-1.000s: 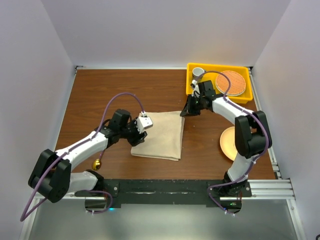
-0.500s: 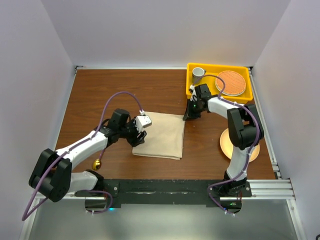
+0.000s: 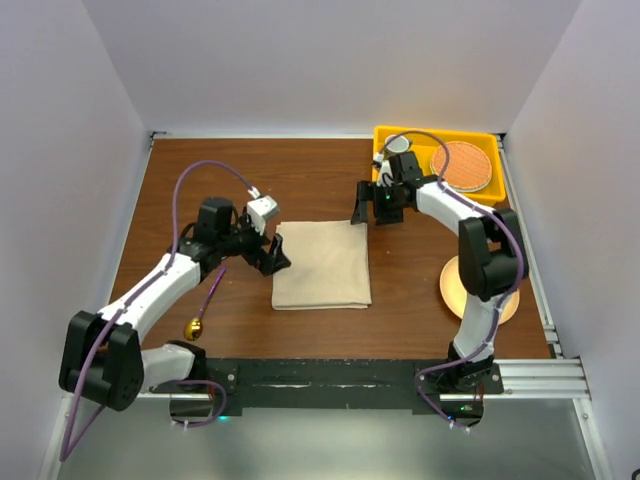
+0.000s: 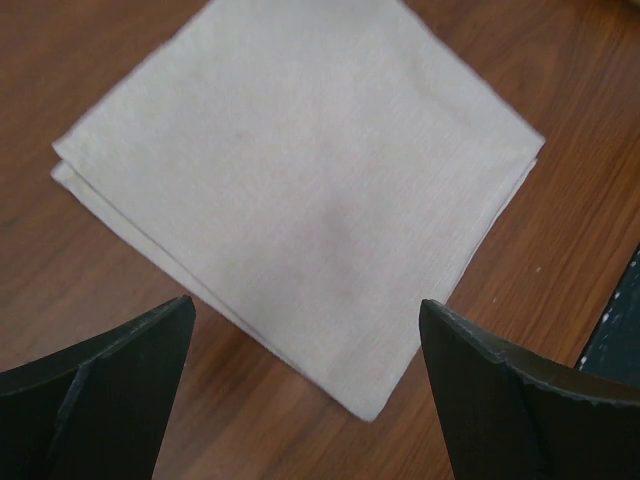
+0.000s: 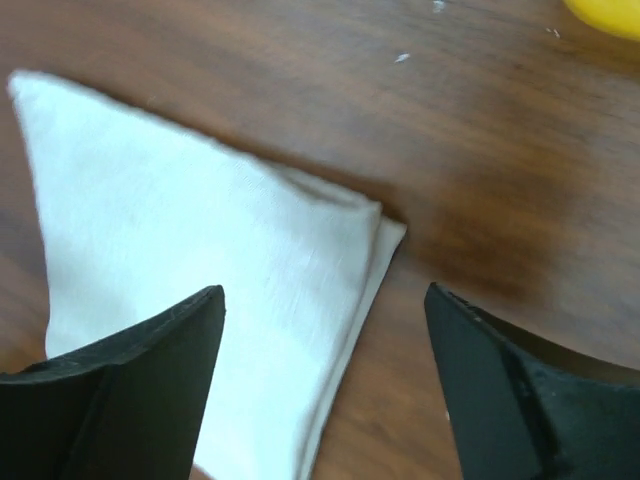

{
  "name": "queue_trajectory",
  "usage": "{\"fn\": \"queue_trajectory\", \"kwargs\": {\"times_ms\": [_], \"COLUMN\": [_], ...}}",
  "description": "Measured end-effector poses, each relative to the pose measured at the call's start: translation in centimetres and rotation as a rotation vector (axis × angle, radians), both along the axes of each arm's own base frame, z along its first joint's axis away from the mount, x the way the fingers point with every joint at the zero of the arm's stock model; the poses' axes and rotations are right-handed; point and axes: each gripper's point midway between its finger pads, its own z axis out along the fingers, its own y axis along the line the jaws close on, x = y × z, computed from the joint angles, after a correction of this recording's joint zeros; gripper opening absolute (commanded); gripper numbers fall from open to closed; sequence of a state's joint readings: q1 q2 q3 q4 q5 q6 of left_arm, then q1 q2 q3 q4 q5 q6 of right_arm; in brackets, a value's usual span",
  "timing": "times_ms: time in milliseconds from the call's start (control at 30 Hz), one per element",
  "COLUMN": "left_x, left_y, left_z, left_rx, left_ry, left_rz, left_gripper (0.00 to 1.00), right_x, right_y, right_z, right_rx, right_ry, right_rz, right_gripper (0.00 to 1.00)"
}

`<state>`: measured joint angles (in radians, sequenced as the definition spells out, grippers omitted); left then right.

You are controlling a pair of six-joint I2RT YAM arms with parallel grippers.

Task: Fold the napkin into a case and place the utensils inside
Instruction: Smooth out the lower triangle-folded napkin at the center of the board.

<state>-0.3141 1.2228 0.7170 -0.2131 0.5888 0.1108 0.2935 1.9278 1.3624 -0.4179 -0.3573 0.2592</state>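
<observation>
Evidently left claw (image 3: 277,252) and right claw (image 3: 371,211) gape empty beside the napkin (image 3: 322,278).

Peach plate (image 3: 450,284) half hidden behind right arm (image 3: 487,262), spoon (image 3: 194,327) handle indistinct, napkin (image 5: 160,240) edge blurred

White arm links (image 3: 150,290), black joints (image 3: 215,215), looping purple cables (image 3: 205,164), black wedge-shaped fingers (image 4: 100,400)

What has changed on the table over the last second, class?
Both grippers opened and let go of the napkin: the left gripper rose, the right gripper barely moved. The napkin now lies flat, squared up. The spoon, yellow tray and plate stayed put.
</observation>
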Motion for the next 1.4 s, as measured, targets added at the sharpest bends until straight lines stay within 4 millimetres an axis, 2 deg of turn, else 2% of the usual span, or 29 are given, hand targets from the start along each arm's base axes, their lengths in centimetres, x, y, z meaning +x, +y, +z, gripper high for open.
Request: {"fn": "queue_trajectory", "kwargs": {"times_ms": [67,100,233,333,367,433,500,567,600,700,767,833,933,1100,1300,1400], "left_x": [0.8,1.2,3.1,3.2,3.2,3.0,2.7,1.9,1.3,-1.4,-3.3,-5.0,-6.6,-7.6,-8.7,-9.9], "left_y": [-0.6,-0.7,-0.3,0.2,0.2,0.1,-0.7,-1.8,-2.2,-3.1,-3.7,-4.4,-5.8,-7.2,-7.3,-6.4], "left_z": [2.7,4.2,11.1,15.9,16.9,17.9,17.5,15.5,13.9,7.3,3.4,1.0,-0.6,-1.9,-3.6,-5.7], "left_rx": [-0.040,-0.055,-0.104,-0.159,-0.178,-0.224,-0.282,-0.354,-0.388,-0.447,-0.461,-0.469,-0.495,-0.530,-0.540,-0.515], "left_ry": [-0.045,-0.080,-0.280,-0.443,-0.464,-0.443,-0.368,-0.245,-0.168,0.112,0.295,0.431,0.552,0.654,0.754,0.821], "left_rz": [0.001,0.001,0.075,0.110,0.122,0.145,0.145,0.134,0.134,0.161,0.184,0.193,0.180,0.168,0.202,0.258], "left_gripper": [1.00,1.00,1.00,1.00,1.00,1.00,1.00,1.00,1.00,1.00,1.00,1.00,1.00,1.00,1.00,1.00], "right_x": [-0.4,-0.7,-1.5,-2.2,-2.6,-3.5,-4.3,-5.4,-6.7,-13.2,-17.4,-19.6,-20.7,-21.5,-22.0,-22.5], "right_y": [-0.1,-0.1,0.6,1.1,1.5,2.6,4.3,6.1,7.0,9.7,10.9,11.2,10.7,10.2,10.0,9.3], "right_z": [2.5,4.5,15.0,22.1,23.5,24.6,23.7,20.5,18.1,11.6,8.8,7.5,6.0,4.0,0.5,-1.1], "right_rx": [0.007,0.020,0.118,0.222,0.267,0.360,0.444,0.486,0.495,0.510,0.510,0.516,0.530,0.552,0.543,0.527], "right_ry": [-0.044,-0.084,-0.345,-0.532,-0.563,-0.553,-0.466,-0.340,-0.255,0.023,0.164,0.238,0.298,0.363,0.443,0.484], "right_rz": [0.023,0.044,0.116,0.107,0.114,0.144,0.173,0.189,0.193,0.221,0.252,0.261,0.228,0.179,0.136,0.109], "right_gripper": [0.98,0.98,0.98,0.98,0.98,0.98,0.98,0.98,0.98,0.98,0.98,0.98,0.98,0.98,0.98,0.98]}}
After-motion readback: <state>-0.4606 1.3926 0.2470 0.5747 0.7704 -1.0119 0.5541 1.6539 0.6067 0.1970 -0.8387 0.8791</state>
